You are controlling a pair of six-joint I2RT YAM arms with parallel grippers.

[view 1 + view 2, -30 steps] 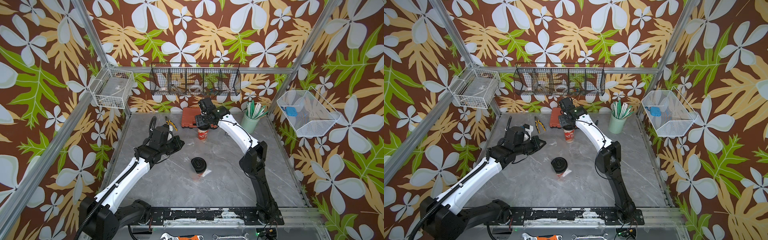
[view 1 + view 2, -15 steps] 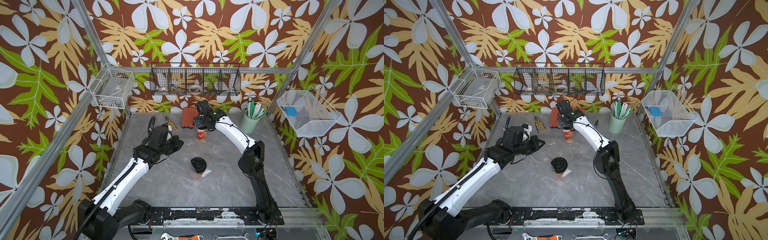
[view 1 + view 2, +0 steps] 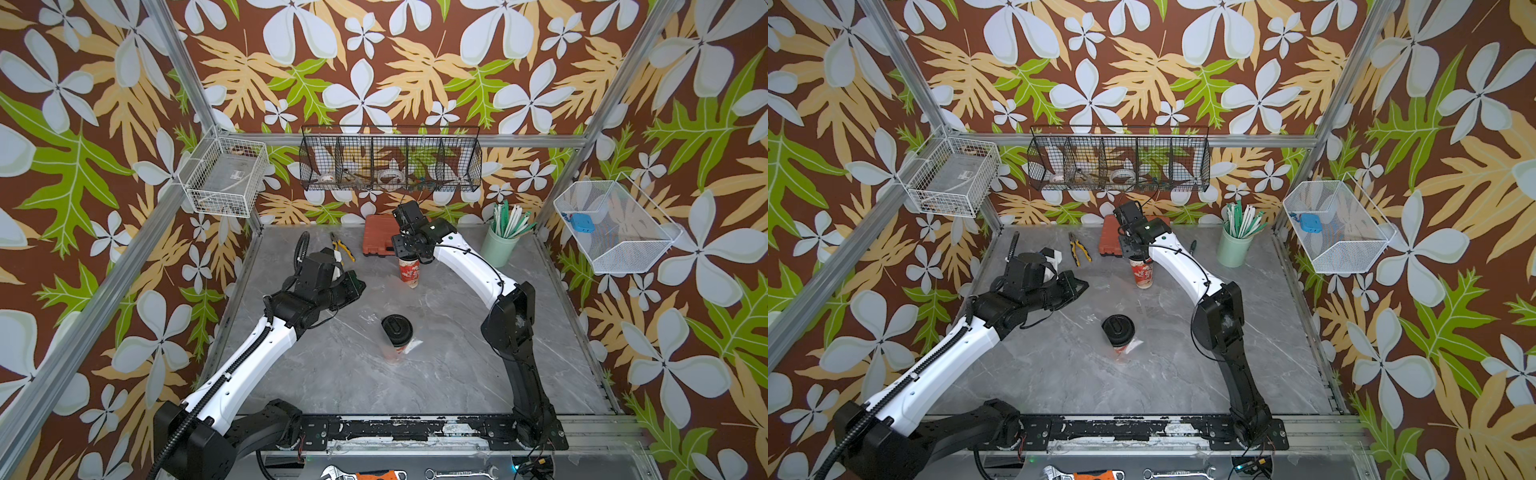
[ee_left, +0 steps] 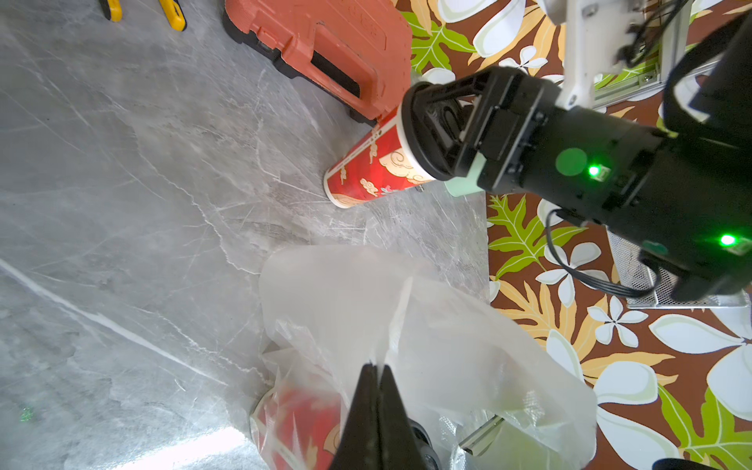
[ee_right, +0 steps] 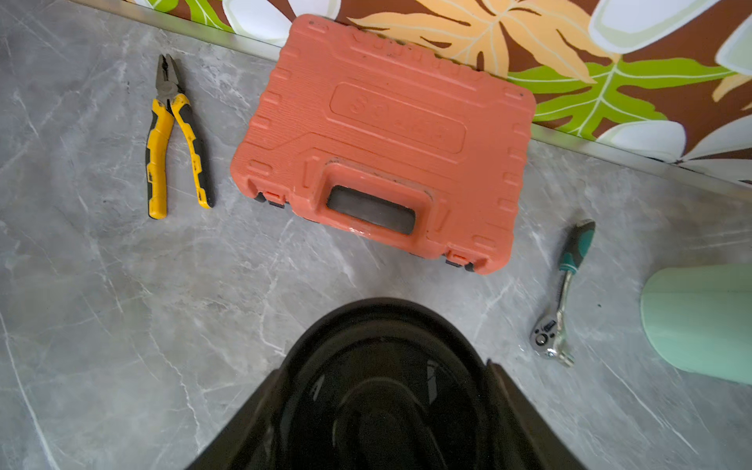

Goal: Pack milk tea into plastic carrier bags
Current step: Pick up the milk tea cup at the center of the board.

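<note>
left fingers pressed together, pinching clear plastic film bag; red paper cup with black lid shows through it, at counter centre. right fingers straddle lid of second red cup beside orange plastic case; can't tell if touching.

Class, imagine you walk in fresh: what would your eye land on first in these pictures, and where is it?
The loud flower-and-leaf wallpaper covering the walls hits first. Next, the right gripper straddling a black-lidded red cup at the back of the table, near an orange tool case. The left gripper pinches a clear bag.
</note>
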